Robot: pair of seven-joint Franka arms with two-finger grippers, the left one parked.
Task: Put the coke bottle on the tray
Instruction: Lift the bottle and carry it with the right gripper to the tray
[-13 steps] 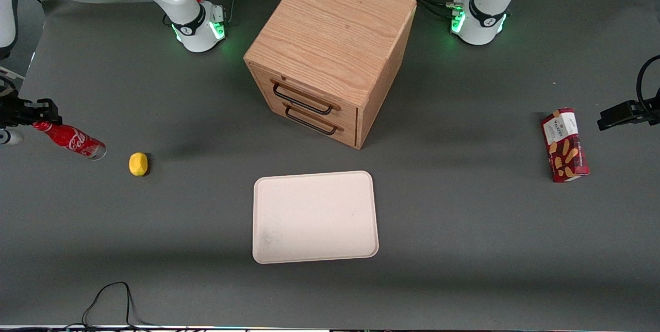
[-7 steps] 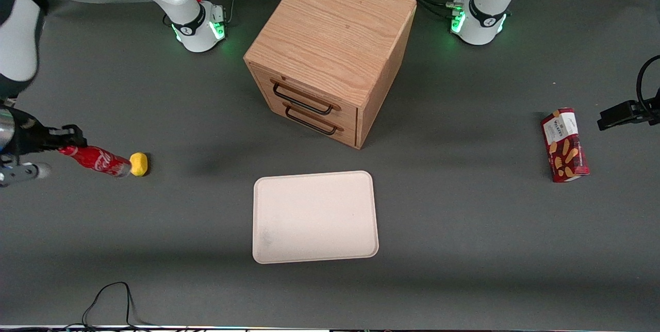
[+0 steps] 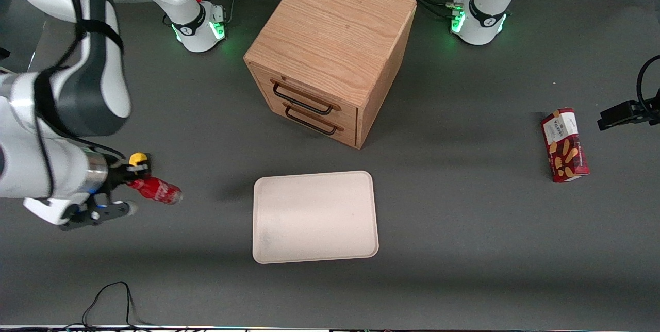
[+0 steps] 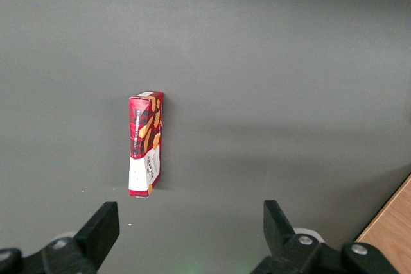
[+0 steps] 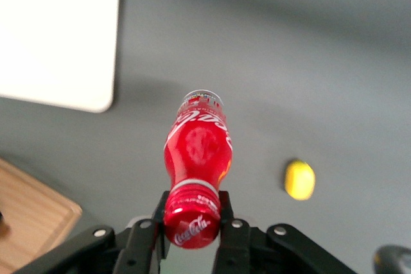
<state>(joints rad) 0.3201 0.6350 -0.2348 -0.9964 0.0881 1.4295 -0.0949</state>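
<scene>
1. Hanging above the table (image 3: 464, 229) in the front view, the gripper (image 3: 133, 177) clamps the cap of the bottle (image 3: 157, 191), which is lifted off the surface and hangs nearly upright, base pointing down.
2. Bare grey table lies between the bottle's base and the tray's nearest edge; nothing stands in that gap.
3. The tray lies flat, nearer the front camera than the cabinet (image 3: 330, 53), with open table along all four of its rims.
4. A yellow lump (image 3: 137, 158) peeks out just above the gripper, farther from the camera than the bottle.
5. The snack box (image 3: 563, 145) lies well apart from the tray, toward the parked arm's end of the table.
6. From the right wrist, the fingers (image 5: 142, 248) squeeze the bottle (image 5: 198, 152) by its red cap (image 5: 191, 222), one on each side.
7. The tray's (image 5: 58, 36) rounded corner shows ahead of the bottle's base, with grey table between them; the yellow lump (image 5: 299, 179) sits clear of the bottle, and a wooden corner of the cabinet (image 5: 32, 222) shows nearby.
8. From the left wrist, the snack box (image 4: 146, 143) lies alone on open grey table.
</scene>
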